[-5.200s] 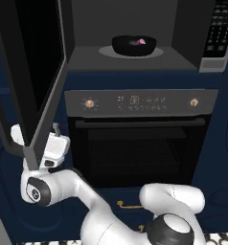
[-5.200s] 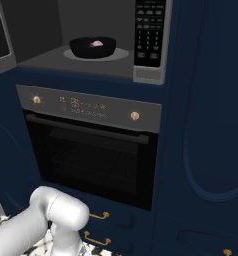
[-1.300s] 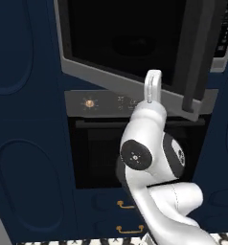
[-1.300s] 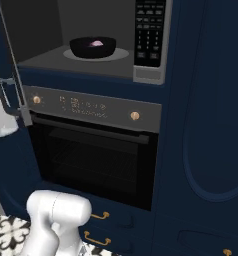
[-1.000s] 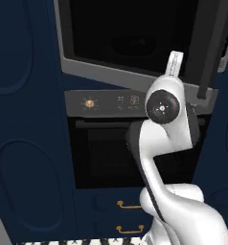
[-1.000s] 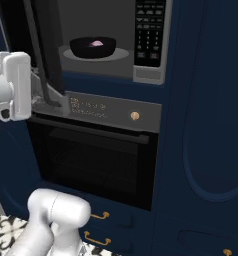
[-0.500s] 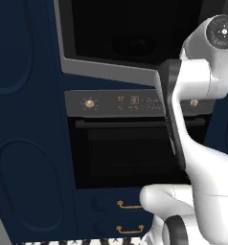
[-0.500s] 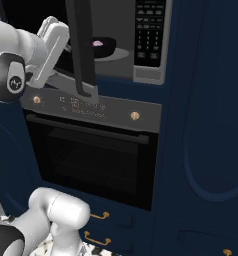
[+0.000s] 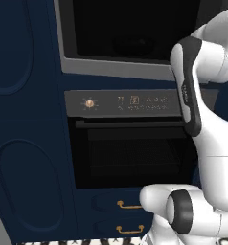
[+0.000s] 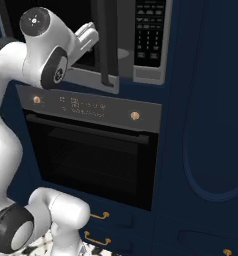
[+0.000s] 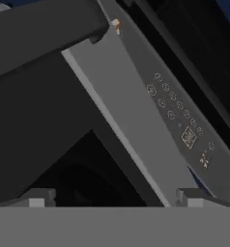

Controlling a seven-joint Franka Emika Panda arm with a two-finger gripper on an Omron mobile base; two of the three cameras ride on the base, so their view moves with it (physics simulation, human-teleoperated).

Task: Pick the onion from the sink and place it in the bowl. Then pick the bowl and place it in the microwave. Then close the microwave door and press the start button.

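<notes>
Door-closing step. The arm's hand presses against the outer face of the microwave door, which stands nearly shut in the right base view; the finger tips in the hand view stand wide apart and hold nothing. The bowl shows only dimly behind the dark glass in the left base view. By judgement, the next move is a final push to seat the door, then a reach right to the keypad for the start button.
</notes>
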